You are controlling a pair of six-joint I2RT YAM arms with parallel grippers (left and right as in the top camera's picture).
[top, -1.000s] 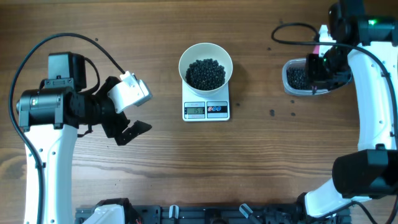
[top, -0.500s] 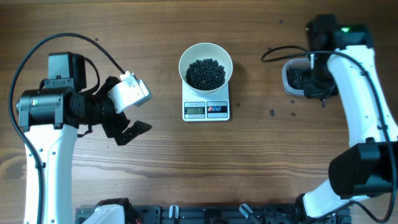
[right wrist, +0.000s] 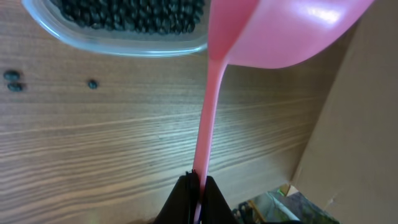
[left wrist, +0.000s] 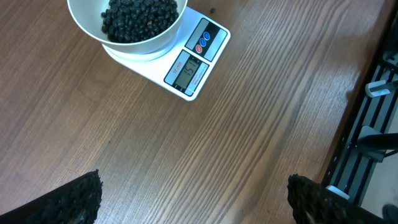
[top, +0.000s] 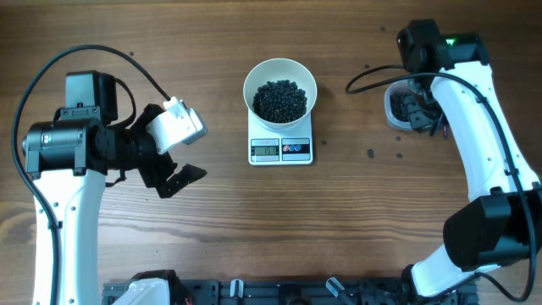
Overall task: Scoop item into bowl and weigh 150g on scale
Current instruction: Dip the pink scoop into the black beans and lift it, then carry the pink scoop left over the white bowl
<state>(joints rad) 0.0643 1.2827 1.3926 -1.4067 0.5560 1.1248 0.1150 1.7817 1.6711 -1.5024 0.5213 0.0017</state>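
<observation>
Pink scoop (right wrist: 273, 34) pinched in right gripper (right wrist: 194, 186) at tub (right wrist: 124, 48) rim — left gripper (left wrist: 196, 199) agape over open tabletop (left wrist: 249, 124)

Bright, even light; no harsh glare.

Overhead, the tabletop (top: 212, 220) is evenly lit, its grain crisp edge to edge, with only soft shadow around the scale (top: 280, 149). On my left wrist feed the left claw (left wrist: 193, 208) shows its fingertips (left wrist: 68, 199) dark and blurred up close. On my right wrist feed the pink scoop (right wrist: 280, 31) is out of focus, with a pale sheen.
</observation>
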